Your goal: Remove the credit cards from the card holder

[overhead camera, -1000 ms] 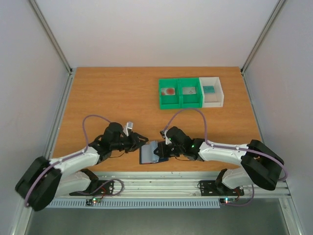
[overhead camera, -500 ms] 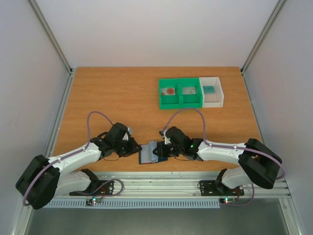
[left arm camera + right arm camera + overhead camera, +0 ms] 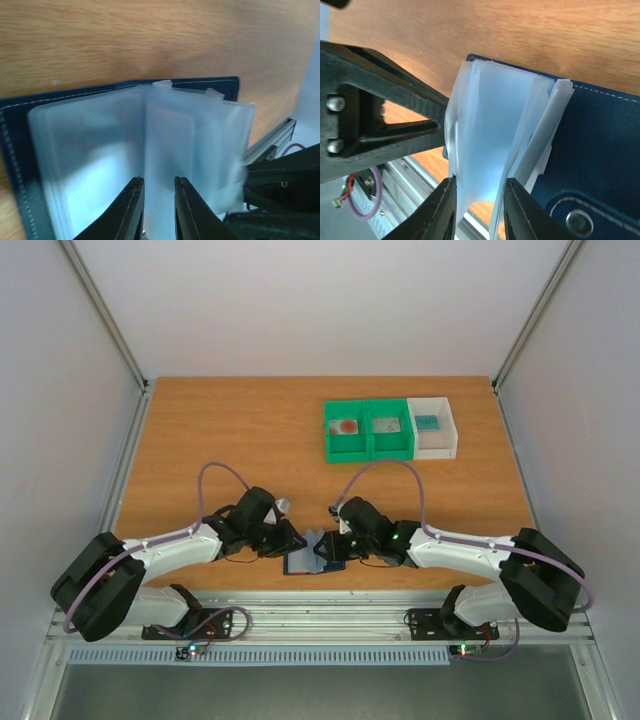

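Top external view: the card holder (image 3: 303,561) lies open at the bench's (image 3: 220,430) near edge, its clear sleeves (image 3: 490,115) fanned up. Right fingers (image 3: 445,210) stand parted around them. Whether the left fingers (image 3: 127,215) pinch anything is unclear. Green bins (image 3: 368,448) and a white bin (image 3: 437,449) sit side by side.

right gripper (image 3: 481,184) | jaws parted astride clear sleeves (image 3: 490,120) | navy card holder (image 3: 605,150) on table (image 3: 470,30)

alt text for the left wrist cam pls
An open navy card holder lies on a wooden table, its frosted plastic sleeves fanned upward. The left tool has its two black fingers close together on either side of one sleeve at the bottom edge. Part of the black right tool shows at lower right.
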